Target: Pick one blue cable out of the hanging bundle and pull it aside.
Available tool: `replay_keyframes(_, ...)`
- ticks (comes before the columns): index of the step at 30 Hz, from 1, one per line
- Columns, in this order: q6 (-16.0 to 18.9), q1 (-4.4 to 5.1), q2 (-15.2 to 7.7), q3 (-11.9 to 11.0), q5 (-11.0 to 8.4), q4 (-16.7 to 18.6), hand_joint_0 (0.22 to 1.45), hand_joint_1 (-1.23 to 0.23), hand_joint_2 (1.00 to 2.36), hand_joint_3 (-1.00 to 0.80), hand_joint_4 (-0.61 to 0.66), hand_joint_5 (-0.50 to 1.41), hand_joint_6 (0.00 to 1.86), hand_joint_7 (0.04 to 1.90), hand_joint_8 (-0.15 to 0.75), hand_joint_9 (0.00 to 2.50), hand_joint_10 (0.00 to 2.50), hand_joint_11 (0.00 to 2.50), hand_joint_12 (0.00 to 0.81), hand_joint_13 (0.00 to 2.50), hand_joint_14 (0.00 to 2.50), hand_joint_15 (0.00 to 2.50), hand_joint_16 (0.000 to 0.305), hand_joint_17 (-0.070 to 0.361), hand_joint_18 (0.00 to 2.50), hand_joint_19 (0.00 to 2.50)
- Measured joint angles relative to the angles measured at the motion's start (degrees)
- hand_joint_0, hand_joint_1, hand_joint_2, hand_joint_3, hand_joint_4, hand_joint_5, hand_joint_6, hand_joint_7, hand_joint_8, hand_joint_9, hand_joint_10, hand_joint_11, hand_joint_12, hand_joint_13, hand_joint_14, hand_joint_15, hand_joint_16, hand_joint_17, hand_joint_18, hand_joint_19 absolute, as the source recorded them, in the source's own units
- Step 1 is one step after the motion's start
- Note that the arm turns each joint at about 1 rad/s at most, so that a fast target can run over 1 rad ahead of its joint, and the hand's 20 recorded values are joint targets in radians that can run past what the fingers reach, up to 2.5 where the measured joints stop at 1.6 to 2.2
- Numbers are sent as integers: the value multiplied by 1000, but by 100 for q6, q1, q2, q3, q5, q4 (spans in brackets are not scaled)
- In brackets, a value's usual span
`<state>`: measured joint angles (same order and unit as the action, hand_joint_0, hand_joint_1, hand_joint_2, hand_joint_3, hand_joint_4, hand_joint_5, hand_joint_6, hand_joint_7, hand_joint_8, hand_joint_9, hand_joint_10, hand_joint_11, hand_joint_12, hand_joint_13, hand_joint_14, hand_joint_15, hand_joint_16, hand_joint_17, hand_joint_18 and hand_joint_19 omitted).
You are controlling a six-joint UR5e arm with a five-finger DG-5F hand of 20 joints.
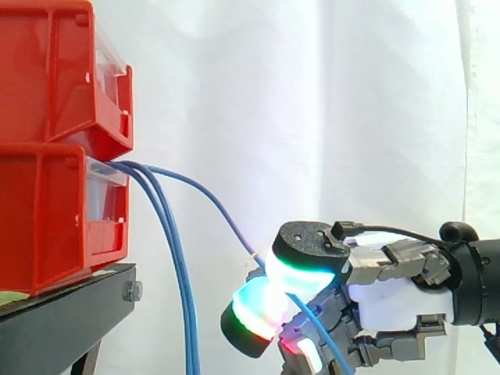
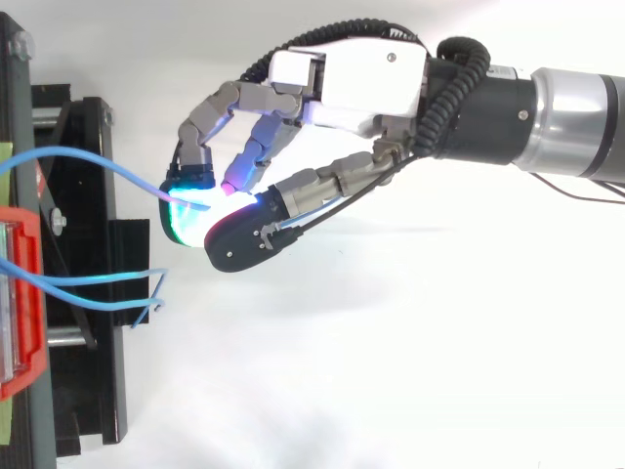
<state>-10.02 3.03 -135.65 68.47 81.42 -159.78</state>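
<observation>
Nearest, low on the right of the side view, the grey-and-white robot hand [image 1: 391, 301] reached in from the right edge, also seen from above [image 2: 352, 78]. It was closed in a pinch, its glowing pads [image 1: 305, 269] pressed together on one thin blue cable [image 1: 221, 209]. That cable ran from the bins on the left, slanted down to the right into the pinch, then came out below the pads and dropped out of sight. From above the same cable [image 2: 93, 155] went rightward from the stand into the green-lit pads [image 2: 186, 210]. Further left, the hanging bundle of other blue cables [image 1: 183, 289] dropped almost straight down just beside the stand, untouched, well apart from the hand at pad height but meeting the picked cable at the top where they all left the bins. Beyond that on the far left were two stacked red plastic bins [image 1: 47, 219] on a black metal stand [image 1: 62, 312]. Farthest back hung the plain white curtain [image 1: 312, 94]. Progress, judged: one cable was singled out, gripped and already drawn away from the rest, so most of the task looked done. What seemed left was a further pull to the right, if more separation was wanted, with the grip kept.
</observation>
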Motion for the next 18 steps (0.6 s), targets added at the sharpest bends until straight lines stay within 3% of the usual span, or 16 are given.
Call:
replay_keyframes(7,0,-10,2,0,4,2,627,-766,1013,-330,-77,-142,962,835,208,1017,25,889,285,872,27,694,44,100,711,554)
replay_keyframes(14,0,-13,3,0,0,1,556,-718,1000,-497,-34,-142,946,793,214,1017,25,887,293,875,27,684,46,104,718,548)
replay_keyframes(18,0,-13,3,0,-1,7,510,-667,1000,-500,-15,-141,938,770,230,1022,24,875,303,887,26,678,49,110,739,535)
